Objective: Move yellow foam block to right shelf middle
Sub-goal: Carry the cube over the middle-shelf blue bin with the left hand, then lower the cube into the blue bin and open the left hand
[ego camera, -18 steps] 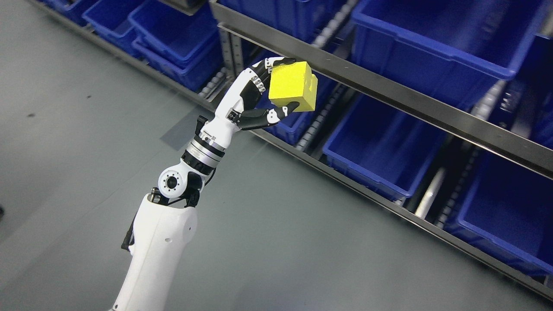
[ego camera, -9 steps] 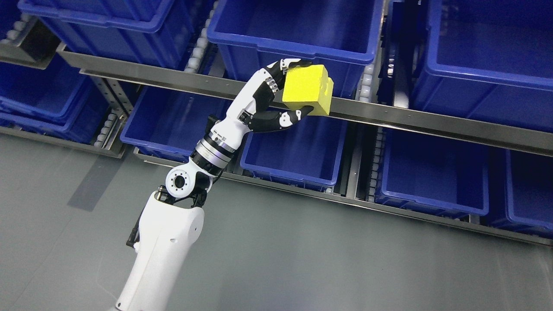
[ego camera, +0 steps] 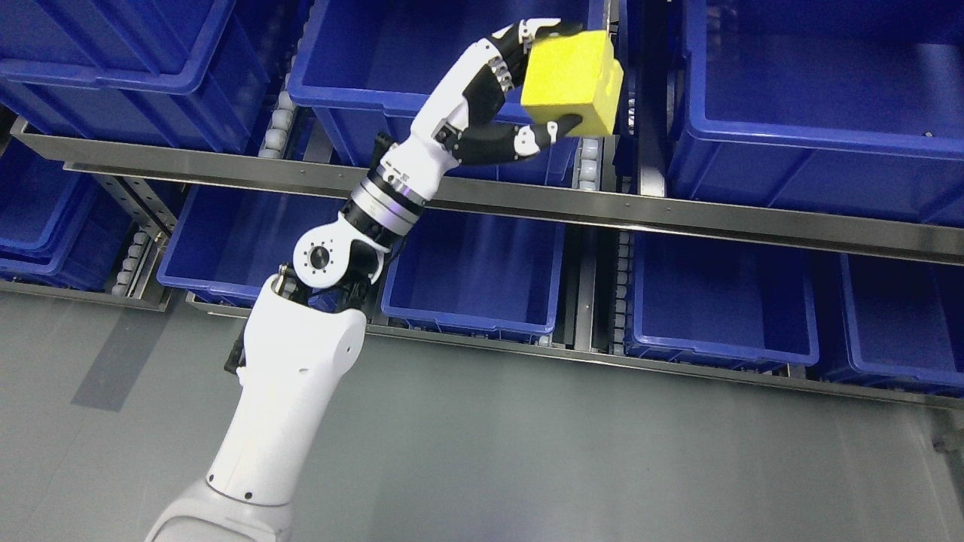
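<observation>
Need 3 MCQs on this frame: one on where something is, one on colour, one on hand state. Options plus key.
1. Where is the yellow foam block?
A. on the floor
B. held up in front of the upper row of bins
C. lying inside a lower bin

2. What colour are the bins on the shelf?
A. blue
B. red
C. green

3. What state is the left hand in?
A. open, holding nothing
B. shut, holding nothing
C. shut on the block

Key: 1 B, the block shows against the upper bins, above the metal rail. 2 A, every bin in view is blue. 3 C, fingers wrap the block's top and the thumb presses under it.
</observation>
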Robot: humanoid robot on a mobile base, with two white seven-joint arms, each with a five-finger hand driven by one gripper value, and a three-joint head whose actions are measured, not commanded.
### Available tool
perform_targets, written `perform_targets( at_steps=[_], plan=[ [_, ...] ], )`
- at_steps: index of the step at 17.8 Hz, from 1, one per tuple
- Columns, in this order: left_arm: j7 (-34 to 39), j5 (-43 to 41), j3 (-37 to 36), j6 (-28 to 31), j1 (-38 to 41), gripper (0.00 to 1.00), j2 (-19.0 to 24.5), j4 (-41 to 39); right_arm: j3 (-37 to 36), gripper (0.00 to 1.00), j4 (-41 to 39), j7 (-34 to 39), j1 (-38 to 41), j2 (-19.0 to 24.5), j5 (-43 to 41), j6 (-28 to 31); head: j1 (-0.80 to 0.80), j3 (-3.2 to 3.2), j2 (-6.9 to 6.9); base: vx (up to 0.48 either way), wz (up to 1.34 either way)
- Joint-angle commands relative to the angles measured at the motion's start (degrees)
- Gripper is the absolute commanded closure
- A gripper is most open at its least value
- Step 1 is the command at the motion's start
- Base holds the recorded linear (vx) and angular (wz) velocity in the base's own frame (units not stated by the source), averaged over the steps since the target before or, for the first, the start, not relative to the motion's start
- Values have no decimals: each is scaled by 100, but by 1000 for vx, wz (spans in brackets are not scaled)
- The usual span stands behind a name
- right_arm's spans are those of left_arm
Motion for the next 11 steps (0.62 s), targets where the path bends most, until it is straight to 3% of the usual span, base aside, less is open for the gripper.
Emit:
perform_targets(
  at_steps=[1,6,11],
  plan=[
    [821,140,-133,623,-1313,55,100,640,0,0,-100,0,-9,-100,0,2,0,0,0,45,0],
    [1526,166,-132,1835,-2132,55,100,1740,0,0,-100,0,-9,-100,0,2,0,0,0,45,9],
    [1527,351,-212,1934,-2186,53,100,3050,0,0,-100,0,-9,-100,0,2,0,0,0,37,0]
  ],
)
